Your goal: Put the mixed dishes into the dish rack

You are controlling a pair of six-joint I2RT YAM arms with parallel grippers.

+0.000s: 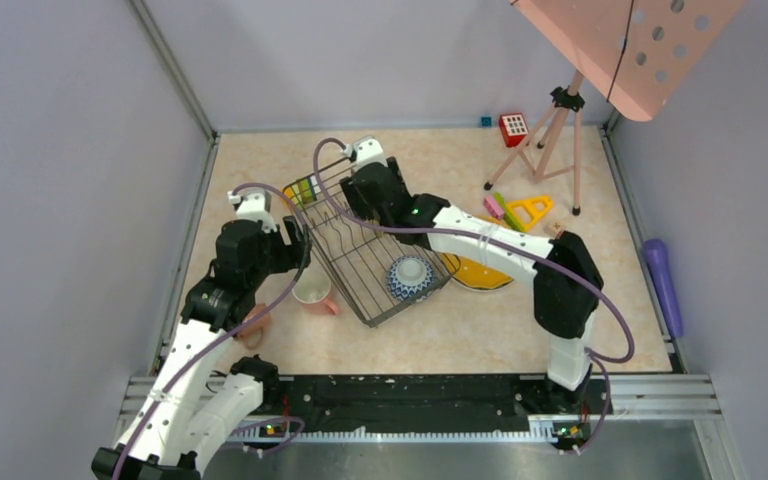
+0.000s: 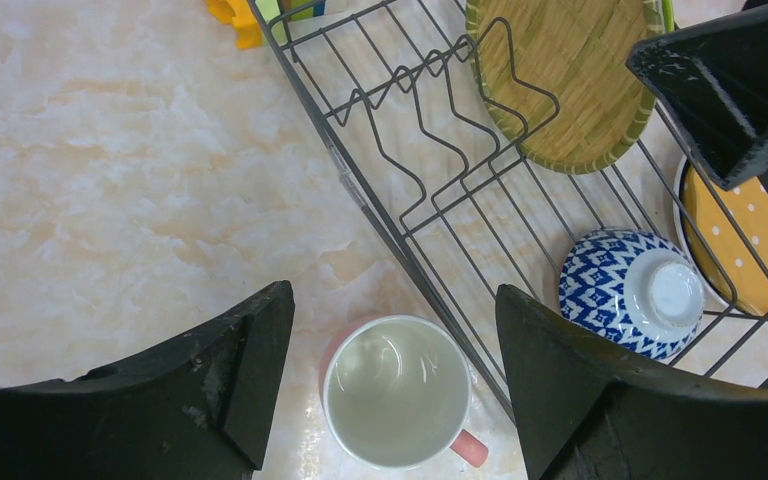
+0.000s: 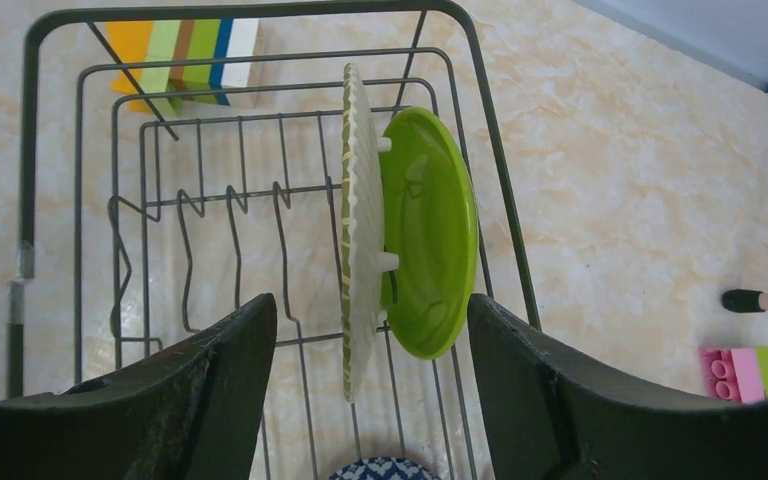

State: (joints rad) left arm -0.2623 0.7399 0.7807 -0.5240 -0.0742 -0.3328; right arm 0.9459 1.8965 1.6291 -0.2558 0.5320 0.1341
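Note:
The dish rack lies diagonally mid-table. A lime green plate and a white-backed plate with a green rim stand on edge in its slots. The blue-white bowl sits upside down at its near end. The yellow-orange dotted plate lies just right of the rack. My right gripper is open and empty above the two standing plates. My left gripper is open and empty above a pink mug, upright on the table against the rack's left side. A second pink mug is partly hidden by my left arm. The grey-blue mug is out of view.
A yellow-green-white piece sits at the rack's far end. Toy blocks and a pink stand's tripod are at the back right, with a red cube. A purple cylinder lies past the right edge. Walls enclose the table.

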